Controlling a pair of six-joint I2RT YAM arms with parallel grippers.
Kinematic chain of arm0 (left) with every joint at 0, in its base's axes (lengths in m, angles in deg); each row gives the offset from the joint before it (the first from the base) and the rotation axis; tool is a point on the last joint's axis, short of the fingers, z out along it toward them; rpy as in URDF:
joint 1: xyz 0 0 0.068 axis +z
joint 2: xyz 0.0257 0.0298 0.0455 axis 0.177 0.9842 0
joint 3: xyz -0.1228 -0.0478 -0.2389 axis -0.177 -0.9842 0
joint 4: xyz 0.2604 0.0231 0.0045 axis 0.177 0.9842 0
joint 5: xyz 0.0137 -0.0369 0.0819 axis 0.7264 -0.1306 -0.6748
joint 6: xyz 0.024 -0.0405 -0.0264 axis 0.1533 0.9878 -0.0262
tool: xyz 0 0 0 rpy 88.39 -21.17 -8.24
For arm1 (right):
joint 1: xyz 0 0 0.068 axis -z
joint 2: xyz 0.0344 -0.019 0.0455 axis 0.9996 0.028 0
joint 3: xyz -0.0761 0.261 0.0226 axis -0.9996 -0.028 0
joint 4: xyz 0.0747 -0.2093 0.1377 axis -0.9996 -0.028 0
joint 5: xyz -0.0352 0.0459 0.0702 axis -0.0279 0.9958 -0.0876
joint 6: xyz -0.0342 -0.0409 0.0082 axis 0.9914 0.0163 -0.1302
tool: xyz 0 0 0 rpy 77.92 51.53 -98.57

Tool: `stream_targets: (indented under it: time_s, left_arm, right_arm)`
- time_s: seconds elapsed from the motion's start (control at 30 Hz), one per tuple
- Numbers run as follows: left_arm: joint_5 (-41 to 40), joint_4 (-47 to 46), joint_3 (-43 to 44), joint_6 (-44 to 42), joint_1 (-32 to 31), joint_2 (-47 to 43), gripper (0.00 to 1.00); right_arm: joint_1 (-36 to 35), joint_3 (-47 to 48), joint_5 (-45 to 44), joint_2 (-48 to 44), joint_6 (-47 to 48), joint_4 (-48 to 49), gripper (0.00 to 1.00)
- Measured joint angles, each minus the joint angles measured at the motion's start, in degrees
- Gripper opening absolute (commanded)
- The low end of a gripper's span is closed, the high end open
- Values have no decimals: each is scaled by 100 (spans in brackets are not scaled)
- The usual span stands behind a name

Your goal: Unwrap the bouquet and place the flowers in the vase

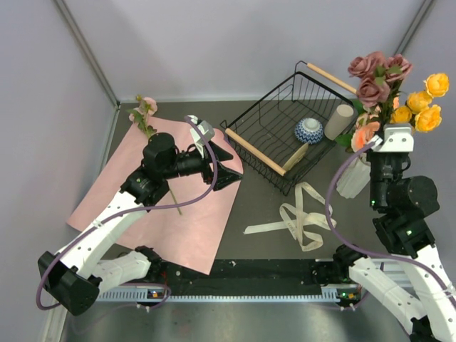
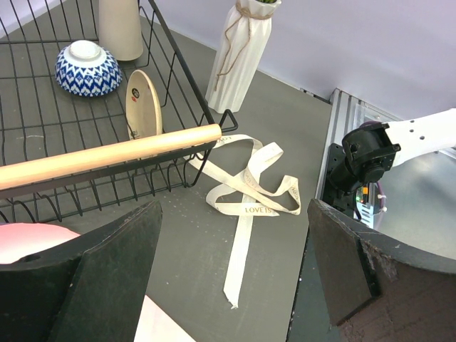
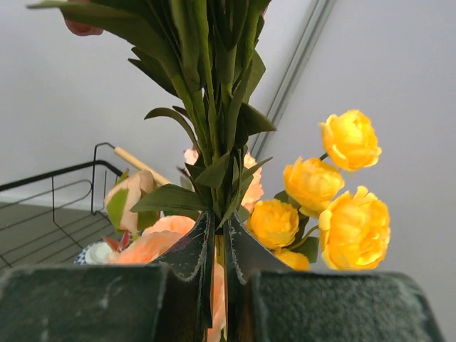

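The bouquet is undone: its pink wrapping paper [image 1: 182, 206] lies flat on the table. One pink flower [image 1: 147, 108] rests on the paper, its stem running under the left arm. My left gripper [image 1: 222, 168] [image 2: 231, 274] hovers open over the paper's right edge, with only table and ribbon between its fingers. The white ribbed vase [image 1: 353, 178] [image 2: 242, 53] stands at the right and holds peach blooms [image 1: 365, 134] [image 3: 146, 246] and yellow blooms [image 1: 420, 107] [image 3: 342, 206]. Above it my right gripper [image 1: 390, 127] [image 3: 219, 239] is shut on the green stems [image 3: 214, 107] of the mauve roses [image 1: 374, 75].
A black wire basket [image 1: 265, 121] [image 2: 43, 178] with wooden handles holds a blue-and-white bowl [image 1: 308, 130] [image 2: 87, 68], a cream cup [image 1: 339, 121] [image 2: 120, 28] and a wooden disc [image 2: 142, 103]. The cream ribbon [image 1: 299, 217] [image 2: 249, 192] lies loose in front of it.
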Motion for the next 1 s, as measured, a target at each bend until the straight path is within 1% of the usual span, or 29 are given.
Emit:
stream_targets:
  time_s: [0.1, 0.27, 0.4, 0.73, 1.0]
  left_arm:
    - [0, 0, 0, 0, 0, 0, 89]
    - [2, 0, 0, 0, 0, -2, 89]
    - [2, 0, 0, 0, 0, -2, 89]
    - [7, -2, 0, 2, 0, -2, 89]
    - [7, -2, 0, 4, 0, -2, 89]
  right_arm:
    - [0, -256, 28, -81, -4, -20, 0]
    - [0, -365, -20, -160, -164, -59, 0]
    - [0, -459, -251, -273, -407, -39, 0]
    - [0, -1051, -905, -861, -1084, -103, 0]
    - [0, -1318, -1298, -876, -1515, -129, 0]
